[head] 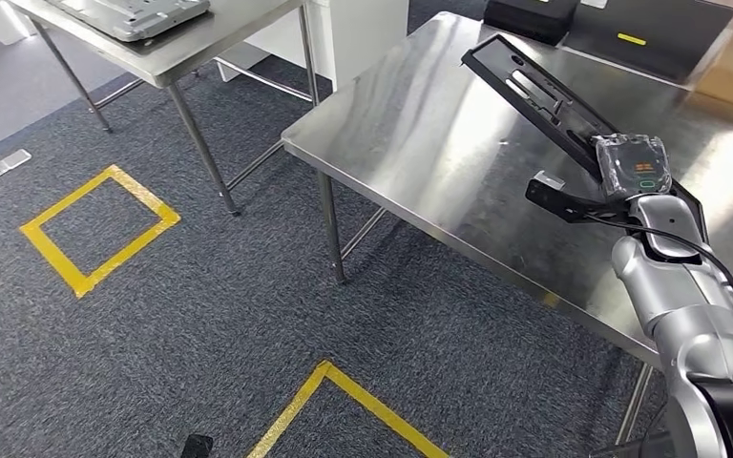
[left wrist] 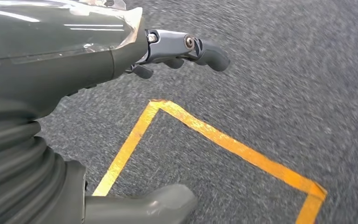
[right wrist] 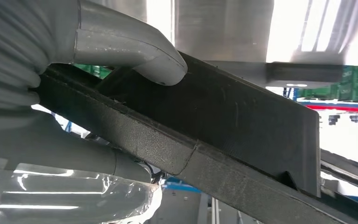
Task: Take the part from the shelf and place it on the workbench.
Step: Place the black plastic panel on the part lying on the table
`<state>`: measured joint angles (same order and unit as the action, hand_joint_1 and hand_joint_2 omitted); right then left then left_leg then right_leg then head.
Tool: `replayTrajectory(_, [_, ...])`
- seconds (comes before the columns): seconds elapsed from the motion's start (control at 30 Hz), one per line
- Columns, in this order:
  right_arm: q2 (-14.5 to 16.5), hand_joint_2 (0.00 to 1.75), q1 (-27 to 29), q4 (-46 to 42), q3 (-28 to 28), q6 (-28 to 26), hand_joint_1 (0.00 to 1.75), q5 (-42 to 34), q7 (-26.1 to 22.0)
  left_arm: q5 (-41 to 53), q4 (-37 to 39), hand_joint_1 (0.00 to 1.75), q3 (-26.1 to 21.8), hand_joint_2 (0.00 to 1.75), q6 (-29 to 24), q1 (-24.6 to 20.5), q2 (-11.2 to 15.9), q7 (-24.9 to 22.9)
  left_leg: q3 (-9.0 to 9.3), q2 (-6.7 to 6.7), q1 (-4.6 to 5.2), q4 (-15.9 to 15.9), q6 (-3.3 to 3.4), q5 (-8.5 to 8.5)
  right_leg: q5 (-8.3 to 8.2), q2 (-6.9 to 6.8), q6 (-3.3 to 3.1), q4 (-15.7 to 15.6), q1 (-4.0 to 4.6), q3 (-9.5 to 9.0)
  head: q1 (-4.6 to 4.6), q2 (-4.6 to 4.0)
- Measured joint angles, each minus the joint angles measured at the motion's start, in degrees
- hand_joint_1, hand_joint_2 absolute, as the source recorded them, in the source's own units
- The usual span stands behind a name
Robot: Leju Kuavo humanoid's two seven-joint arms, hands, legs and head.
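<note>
Between the right hand's (head: 633, 164) thumb and fingers (right wrist: 74, 154) sits the black part (head: 544, 91).

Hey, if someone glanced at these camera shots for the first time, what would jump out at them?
First, the long black part that the right hand holds tilted over the shiny steel workbench. Next, the yellow tape squares on the grey carpet to the left. The left hand hangs over another tape corner, holding nothing.

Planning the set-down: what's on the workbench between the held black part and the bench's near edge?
Nothing: head view shows bare steel between the black part in the right robot hand and the workbench edge.
</note>
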<state>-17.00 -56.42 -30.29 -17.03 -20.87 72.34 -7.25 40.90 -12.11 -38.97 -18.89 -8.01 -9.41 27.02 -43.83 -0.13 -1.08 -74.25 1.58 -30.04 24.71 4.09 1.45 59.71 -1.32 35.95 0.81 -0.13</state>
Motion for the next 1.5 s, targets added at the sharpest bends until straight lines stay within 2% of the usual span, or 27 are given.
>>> replayTrajectory(0.1, [0.1,1.75,-0.2,0.0,0.0,0.0,1.69,0.2,0.0,0.0,0.0,0.00,0.0,1.75,-0.3,0.0,0.2,0.4,6.13,-3.53,0.61,10.5,2.14,3.93,-0.26,2.10,0.07,0.0,0.20,0.08,-0.12,0.00])
replayTrajectory(0.17, [0.2,1.75,-0.4,0.0,0.1,0.1,1.69,0.3,0.0,0.0,0.0,0.00,0.0,1.75,-0.5,0.0,0.3,1.0,7.86,-4.83,0.98,13.4,2.70,4.39,-0.53,3.20,0.51,-0.2,-0.17,0.27,-0.03,0.00])
replayTrajectory(0.23, [0.0,1.75,-0.4,0.0,0.1,0.1,1.69,0.5,0.1,-0.2,0.0,0.00,0.0,1.75,-0.5,-0.1,0.2,1.8,8.31,-3.36,1.14,14.4,2.70,4.85,-0.97,4.37,1.24,-0.6,-0.26,0.54,0.20,0.00])
replayTrajectory(0.27, [-0.1,1.75,-0.4,0.0,0.2,0.1,1.69,0.6,0.1,-0.3,0.0,0.00,0.0,1.75,-0.5,-0.2,0.1,2.3,8.65,-2.52,1.08,15.2,2.72,5.29,-0.89,3.84,1.45,-0.5,-0.07,0.89,0.18,0.00])
replayTrajectory(0.33, [-0.4,1.75,-0.6,0.1,0.3,0.2,1.69,0.7,0.2,-0.5,-0.1,0.00,-0.1,1.75,-0.6,-0.4,0.0,2.9,9.20,-0.93,0.88,16.9,2.78,6.23,0.84,0.56,1.26,2.6,0.47,2.67,-0.15,0.00])
replayTrajectory(0.37, [-0.4,1.75,-0.7,0.1,0.3,0.2,1.69,0.7,0.2,-0.6,-0.1,0.00,-0.1,1.75,-0.6,-0.4,0.0,3.1,9.23,-0.18,1.02,17.2,2.81,6.44,2.45,-1.47,0.98,5.9,0.50,4.23,-0.30,0.00])
replayTrajectory(0.43, [-0.3,1.75,-0.6,0.2,0.4,0.3,1.69,0.7,0.2,-0.7,-0.1,0.00,-0.2,1.75,-0.6,-0.3,-0.1,3.3,9.02,1.54,1.09,17.3,2.84,6.51,5.00,-3.11,1.06,12.5,0.42,7.12,-0.47,0.00])
replayTrajectory(0.47, [-0.2,1.75,-0.5,0.3,0.4,0.3,1.69,0.7,0.2,-0.8,-0.1,0.00,-0.2,1.75,-0.6,-0.2,-0.1,3.4,8.93,2.42,1.10,17.2,2.83,6.51,5.31,-3.38,1.42,13.8,0.32,7.51,-0.47,0.00])
replayTrajectory(0.5, [-0.1,1.75,-0.3,0.4,0.4,0.3,1.69,0.7,0.2,-0.8,-0.1,0.00,-0.2,1.75,-0.6,-0.2,-0.2,3.7,8.86,3.23,1.09,17.2,2.80,6.49,4.73,-3.68,1.95,12.8,0.20,6.68,-0.48,0.00])
replayTrajectory(0.57, [-0.2,1.75,-0.3,0.5,0.4,0.4,1.69,0.9,0.2,-0.9,-0.1,0.00,-0.3,1.75,-1.0,-0.3,-0.3,4.6,8.80,4.77,1.09,16.9,2.54,6.33,2.18,-5.43,2.96,5.0,-0.08,2.15,-0.49,0.00])
replayTrajectory(0.6, [-0.1,1.75,-0.4,0.5,0.4,0.6,1.69,1.0,0.2,-0.9,-0.1,0.00,-0.3,1.75,-1.3,-0.3,-0.3,5.1,8.71,5.45,1.21,16.6,2.26,6.16,1.06,-6.43,3.09,1.2,0.08,-0.08,-0.48,0.00])
replayTrajectory(0.67, [0.1,1.75,-0.5,0.7,0.4,1.4,1.69,1.1,-0.3,-1.0,-0.1,0.00,-0.3,1.75,-2.2,-0.3,-0.3,6.3,8.60,6.68,1.55,16.2,1.63,5.87,0.03,-7.11,2.40,-2.4,0.37,-1.95,-0.34,0.00])
replayTrajectory(0.73, [0.5,1.75,-0.5,1.2,0.5,2.8,1.69,0.9,-1.2,-1.1,-0.1,0.00,-0.4,1.75,-3.0,-0.4,-0.4,7.5,8.57,7.79,1.62,16.0,1.19,5.80,-0.42,-5.63,1.45,-2.3,0.32,-1.64,-0.19,0.00])
replayTrajectory(0.77, [0.8,1.75,-0.5,1.5,0.4,3.3,1.69,0.9,-1.7,-1.0,-0.1,0.00,-0.4,1.75,-3.3,-0.5,-0.4,7.9,8.44,7.19,1.44,15.7,0.85,5.48,-0.64,-4.95,1.09,-2.3,0.07,-1.51,-0.14,0.00])
replayTrajectory(0.83, [1.8,1.75,-0.5,2.0,0.4,3.7,1.69,1.1,-2.0,-1.0,-0.1,0.00,-0.5,1.75,-3.5,-0.6,-0.5,8.4,7.22,3.96,1.00,12.7,0.10,3.09,-1.07,-3.78,0.35,-2.4,-0.47,-1.33,-0.05,0.00])
replayTrajectory(0.9, [3.1,1.75,-0.6,2.5,0.4,3.6,1.69,1.4,-2.0,-1.0,-0.1,0.00,-0.6,1.75,-3.5,-0.7,-0.5,8.5,4.26,0.83,0.73,5.6,-0.42,-1.00,-1.37,-2.64,-0.14,-2.4,-0.53,-1.04,0.02,0.00])
replayTrajectory(0.97, [4.1,1.75,-0.6,3.0,0.3,3.5,1.69,1.7,-1.9,-0.9,0.0,0.00,-0.6,1.75,-3.5,-0.6,-0.5,8.5,1.91,0.23,0.63,0.1,-0.53,-2.93,-1.55,-1.39,-0.33,-2.3,-0.45,-0.78,0.04,0.00])
replayTrajectory(1.0, [4.4,1.75,-0.6,3.2,0.2,3.4,1.69,1.8,-1.9,-0.9,0.0,0.00,-0.6,1.75,-3.5,-0.6,-0.5,8.5,2.13,0.15,0.55,0.2,-0.49,-2.27,-1.61,-0.85,-0.33,-2.3,-0.46,-0.72,0.03,0.00])
replayTrajectory(1.03, [4.6,1.75,-0.6,3.4,0.1,3.4,1.69,1.8,-1.9,-0.9,0.0,0.00,-0.6,1.75,-3.5,-0.6,-0.5,8.5,3.47,-0.02,0.43,2.7,-0.42,-0.67,-1.65,-0.31,-0.27,-2.2,-0.50,-0.70,0.03,0.00])
replayTrajectory(1.13, [5.0,1.75,-0.9,3.6,0.1,3.3,1.69,1.8,-1.9,-0.9,0.0,0.00,-0.8,1.75,-3.5,-0.6,-0.6,8.5,8.99,-2.18,-0.04,13.1,-0.39,3.52,-1.88,1.04,0.17,-2.0,-0.38,-0.38,-0.02,0.00])
replayTrajectory(1.17, [5.0,1.75,-1.1,3.6,0.1,3.2,1.69,1.8,-1.9,-0.9,0.0,0.00,-0.8,1.75,-3.5,-0.6,-0.6,8.5,9.63,-2.59,0.01,14.6,-0.34,3.82,-2.05,1.41,0.45,-2.0,-0.27,-0.19,-0.05,0.00])
replayTrajectory(1.23, [5.0,1.75,-1.4,3.7,0.1,3.2,1.69,1.8,-1.8,-0.9,0.0,0.00,-1.0,1.75,-3.5,-0.6,-0.6,8.5,9.48,-1.90,0.40,14.8,0.17,4.06,-2.53,2.12,1.24,-2.3,-0.08,0.16,-0.10,0.00])
replayTrajectory(1.27, [5.0,1.75,-1.4,3.8,0.1,3.1,1.69,1.9,-1.8,-0.8,0.0,0.00,-1.0,1.75,-3.5,-0.6,-0.6,8.5,9.45,-1.45,0.52,15.1,0.65,4.39,-2.58,1.94,1.56,-2.3,-0.12,0.44,-0.07,0.00])
replayTrajectory(1.33, [4.9,1.75,-1.6,4.0,0.1,3.0,1.69,2.0,-1.8,-0.8,0.0,0.00,-1.1,1.75,-3.5,-0.8,-0.6,8.4,9.33,-0.69,0.59,15.7,1.78,5.12,-0.98,-0.24,1.67,0.3,0.00,1.98,-0.30,0.00])
replayTrajectory(1.4, [4.9,1.75,-1.8,4.2,0.0,2.9,1.69,2.1,-1.6,-0.8,0.0,0.00,-1.1,1.75,-3.0,-0.7,-0.6,7.7,8.95,-0.07,0.77,15.9,2.45,5.52,2.59,-2.78,1.27,7.4,0.05,5.07,-0.60,0.00])
replayTrajectory(1.47, [5.1,1.75,-1.7,4.5,0.0,2.9,1.69,2.4,-1.5,-0.8,0.0,0.00,-1.2,1.75,-1.5,-0.5,-0.6,6.4,8.55,0.58,1.01,15.9,2.68,5.71,5.01,-3.32,1.40,13.7,0.07,7.42,-0.65,0.00])
replayTrajectory(1.5, [5.1,1.75,-1.7,4.6,0.0,2.9,1.69,2.6,-1.3,-0.7,0.0,0.00,-1.2,1.75,-0.7,-0.5,-0.5,5.7,8.41,0.86,1.12,15.9,2.72,5.79,5.08,-3.37,1.66,14.1,0.08,7.14,-0.66,0.00])
